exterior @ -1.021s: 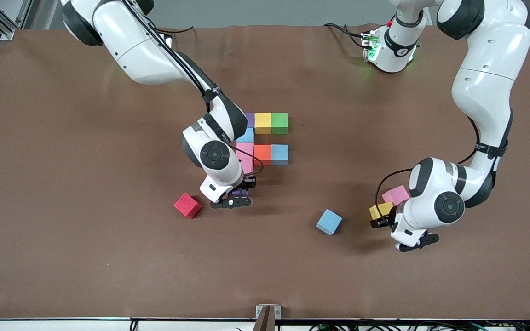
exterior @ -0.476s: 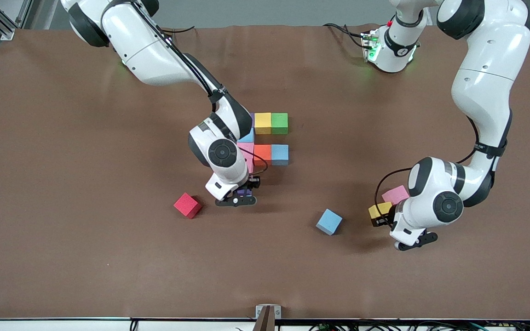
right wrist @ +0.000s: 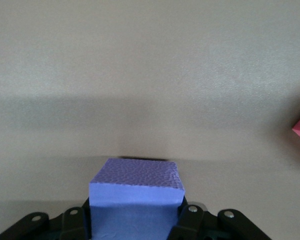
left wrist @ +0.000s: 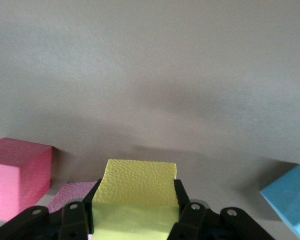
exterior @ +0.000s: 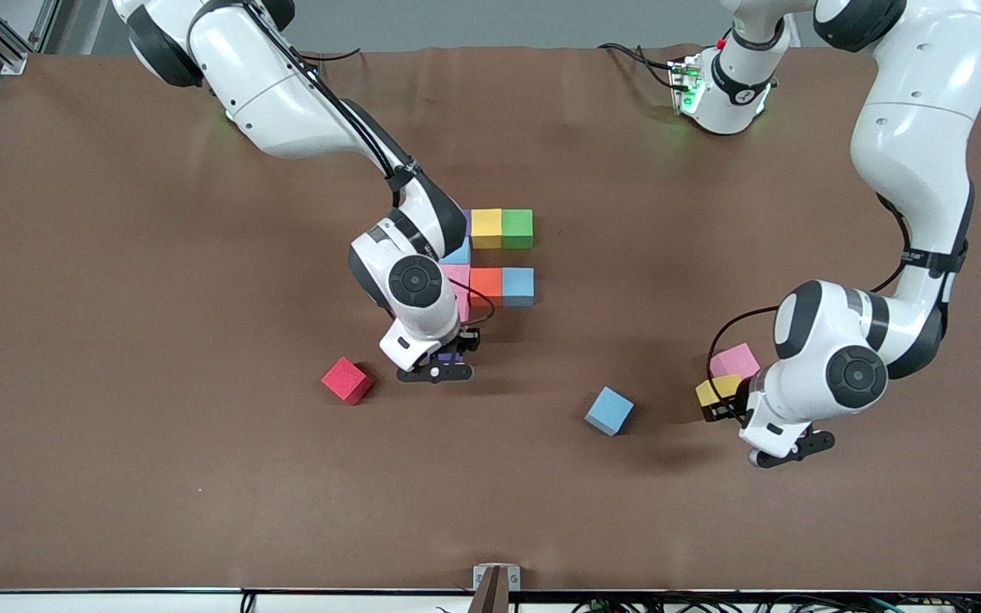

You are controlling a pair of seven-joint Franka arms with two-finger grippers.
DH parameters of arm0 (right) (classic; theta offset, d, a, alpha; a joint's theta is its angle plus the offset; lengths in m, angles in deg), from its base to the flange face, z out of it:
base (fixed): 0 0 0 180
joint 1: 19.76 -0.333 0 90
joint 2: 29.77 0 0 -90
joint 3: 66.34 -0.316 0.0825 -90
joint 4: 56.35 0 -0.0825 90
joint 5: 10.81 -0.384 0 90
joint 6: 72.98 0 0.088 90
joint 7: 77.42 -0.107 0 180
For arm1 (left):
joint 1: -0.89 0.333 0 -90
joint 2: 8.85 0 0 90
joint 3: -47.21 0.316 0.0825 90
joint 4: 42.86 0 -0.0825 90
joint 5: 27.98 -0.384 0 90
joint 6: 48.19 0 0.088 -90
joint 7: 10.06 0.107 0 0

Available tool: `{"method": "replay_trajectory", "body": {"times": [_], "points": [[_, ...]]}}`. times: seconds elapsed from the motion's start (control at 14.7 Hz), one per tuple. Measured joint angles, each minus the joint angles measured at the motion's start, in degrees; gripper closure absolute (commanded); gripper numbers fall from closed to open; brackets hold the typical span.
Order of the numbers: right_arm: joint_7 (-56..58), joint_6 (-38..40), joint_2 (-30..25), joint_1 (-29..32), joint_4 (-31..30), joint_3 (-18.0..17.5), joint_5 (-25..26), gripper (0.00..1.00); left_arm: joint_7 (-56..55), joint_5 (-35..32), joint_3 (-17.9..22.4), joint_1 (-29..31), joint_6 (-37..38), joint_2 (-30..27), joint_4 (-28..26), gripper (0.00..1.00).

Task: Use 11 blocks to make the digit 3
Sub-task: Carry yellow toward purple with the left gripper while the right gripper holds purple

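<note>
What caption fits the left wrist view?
Left gripper shut on yellow block, pink block beside it.

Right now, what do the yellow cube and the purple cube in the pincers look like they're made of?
Yellow cube: likely soft foam, matte, with a fine pebbled grain and no shine. Purple cube: apparently the same foam, dull and dimpled on top, smoother on its side face.

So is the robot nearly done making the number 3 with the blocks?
Well past halfway. Eight blocks sit together, including yellow and green. The right tool holds a purple block; the left tool holds another yellow. The loose blue and pink still wait.
</note>
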Motion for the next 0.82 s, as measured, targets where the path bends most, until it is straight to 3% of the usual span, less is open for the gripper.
{"method": "replay_trajectory", "body": {"times": [0.41, 0.82], "points": [[-0.4, -0.6, 0.1, 0.0, 0.0, 0.2, 0.0, 1.0, -0.3, 0.3, -1.9, -0.2, 3.9, -4.5, 0.1, 0.61], [-0.8, -1.9, 0.6, -0.1, -0.5, 0.2, 0.0, 1.0, -2.7, 5.3, -3.1, -0.4, 6.9, -7.8, 0.1, 0.64]]}}
